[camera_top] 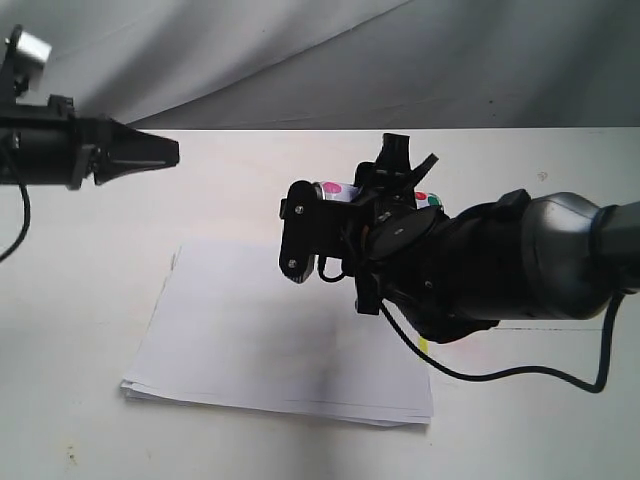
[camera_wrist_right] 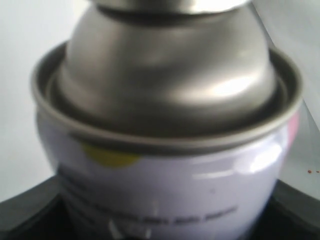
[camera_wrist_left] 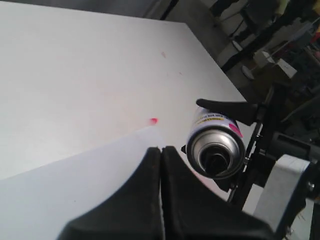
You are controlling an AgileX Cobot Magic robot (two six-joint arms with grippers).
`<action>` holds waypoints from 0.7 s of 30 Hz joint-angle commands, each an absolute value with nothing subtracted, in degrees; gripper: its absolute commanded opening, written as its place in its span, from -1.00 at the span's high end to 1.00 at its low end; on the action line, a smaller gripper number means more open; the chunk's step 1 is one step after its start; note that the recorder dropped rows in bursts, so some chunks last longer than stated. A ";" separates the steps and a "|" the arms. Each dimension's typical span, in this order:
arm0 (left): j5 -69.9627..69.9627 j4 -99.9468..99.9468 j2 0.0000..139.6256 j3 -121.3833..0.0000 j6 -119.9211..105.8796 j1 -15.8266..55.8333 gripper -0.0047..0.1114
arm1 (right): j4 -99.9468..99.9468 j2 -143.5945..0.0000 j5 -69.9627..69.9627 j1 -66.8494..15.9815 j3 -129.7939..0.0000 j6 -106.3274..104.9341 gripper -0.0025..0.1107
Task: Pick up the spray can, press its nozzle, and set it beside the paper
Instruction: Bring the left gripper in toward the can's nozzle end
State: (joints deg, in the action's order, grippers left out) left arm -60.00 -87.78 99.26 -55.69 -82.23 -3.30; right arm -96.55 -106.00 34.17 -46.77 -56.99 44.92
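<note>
The right gripper is clamping the spray can, apparently sideways, above the far edge of the paper; its rigid, slick, likely light body is favouring a mid-label hold; the left gripper is sitting closed, empty.

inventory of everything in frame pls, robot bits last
spray can: 1, silver with a white label and coloured dots, held off the table on its side, over the far edge of the paper
paper: 1 stack, white, flat on the table in the middle; small yellow tab at its right edge
red spot: 1, small, on the table by a paper corner
table: 1, white, under everything
backdrop cloth: 1, grey, behind the table
cable: 1, black, looping under the right arm
left gripper: 1, black, shut and empty, hovering at far left
right gripper: 1, black, shut on the spray can
</note>
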 commanded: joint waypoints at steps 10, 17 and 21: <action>-69.96 -99.95 107.32 -49.02 -114.21 -3.38 0.92 | -98.56 -105.52 35.04 -46.86 -57.41 45.07 0.96; -69.96 -99.95 109.52 -49.02 -119.03 -2.32 0.92 | -98.56 -105.52 34.59 -46.86 -57.41 45.07 0.96; -69.96 -99.95 109.31 -49.96 -118.65 0.57 0.92 | -98.56 -105.52 34.59 -46.86 -57.41 45.07 0.96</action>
State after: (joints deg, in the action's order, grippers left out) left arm -68.99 -99.08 109.52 -49.13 -118.12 -1.65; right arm -96.95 -106.00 33.90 -46.77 -56.99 44.92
